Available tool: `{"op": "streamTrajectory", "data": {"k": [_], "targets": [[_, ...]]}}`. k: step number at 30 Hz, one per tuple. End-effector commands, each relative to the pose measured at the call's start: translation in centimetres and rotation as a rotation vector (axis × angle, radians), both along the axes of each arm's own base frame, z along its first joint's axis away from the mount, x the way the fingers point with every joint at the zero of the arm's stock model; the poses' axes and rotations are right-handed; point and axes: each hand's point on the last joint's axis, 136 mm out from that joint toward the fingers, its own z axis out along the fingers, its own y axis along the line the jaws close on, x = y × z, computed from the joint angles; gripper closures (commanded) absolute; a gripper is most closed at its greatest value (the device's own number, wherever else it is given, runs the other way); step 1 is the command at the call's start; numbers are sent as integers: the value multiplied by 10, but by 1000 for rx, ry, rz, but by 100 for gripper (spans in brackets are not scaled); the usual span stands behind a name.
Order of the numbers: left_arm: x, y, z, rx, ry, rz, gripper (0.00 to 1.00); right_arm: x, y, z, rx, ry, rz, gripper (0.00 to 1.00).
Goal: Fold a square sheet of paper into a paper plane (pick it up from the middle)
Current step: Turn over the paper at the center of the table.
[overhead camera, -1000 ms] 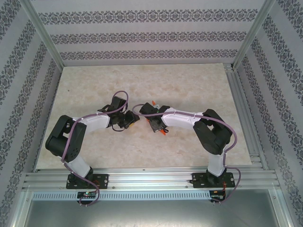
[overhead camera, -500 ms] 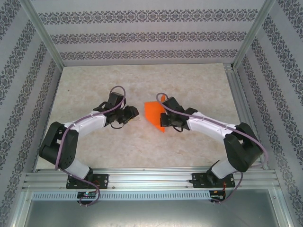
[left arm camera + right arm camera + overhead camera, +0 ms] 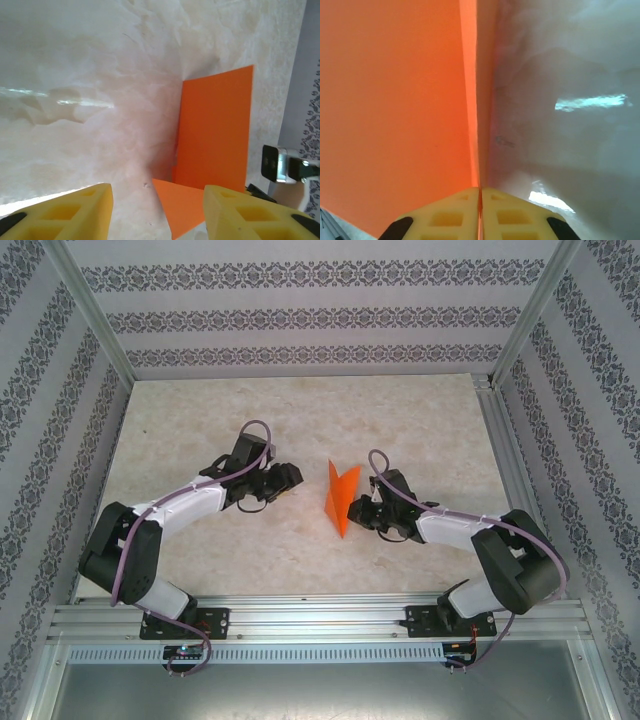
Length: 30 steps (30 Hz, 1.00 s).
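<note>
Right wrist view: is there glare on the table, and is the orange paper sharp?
Right wrist view: two bright glare streaks on the table, the orange paper close and soft. Left wrist view: a paler streak at left; the paper's edges sharp, its colour tinting the table pink.

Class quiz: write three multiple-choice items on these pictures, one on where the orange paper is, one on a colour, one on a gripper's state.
1. The orange paper is: A between the left gripper and the right gripper; B in the far left corner; C beside the arm bases.
2. The left gripper's fingers are: A blue; B yellow; C green.
3. The left gripper is: A shut on the paper; B shut, empty; C open.
Key: A, seen from above; B, left wrist view; C, fingers stand apart.
</note>
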Motion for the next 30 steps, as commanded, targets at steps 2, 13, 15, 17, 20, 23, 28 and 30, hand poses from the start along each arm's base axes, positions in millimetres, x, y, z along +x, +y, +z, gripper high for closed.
{"op": "streamTrajectory", "data": {"k": [2,13,15,17,20,23,28,30], "targets": [[2,-41,31,-54,-97,-137,48,1,-9,5,22,-22,-23,88],[-20,-105,27,-9,-80,-333,49,-6,-38,2,-94,-23,-39,74],[-22,-110,25,-13,-72,-346,54,-6,-40,3,-108,-28,-44,75],[-25,-117,25,-26,-66,-364,59,-7,-48,0,-147,-20,-60,76],[-31,-126,21,-9,-57,-397,57,-8,-59,-6,-192,1,-93,78],[-37,-131,13,53,-54,-434,57,-9,-68,-10,-217,28,-112,81],[-44,-139,12,119,-94,-491,61,-10,-75,-12,-217,44,-127,82],[-48,-143,12,133,-108,-513,65,-10,-77,-12,-213,43,-129,82]]}}
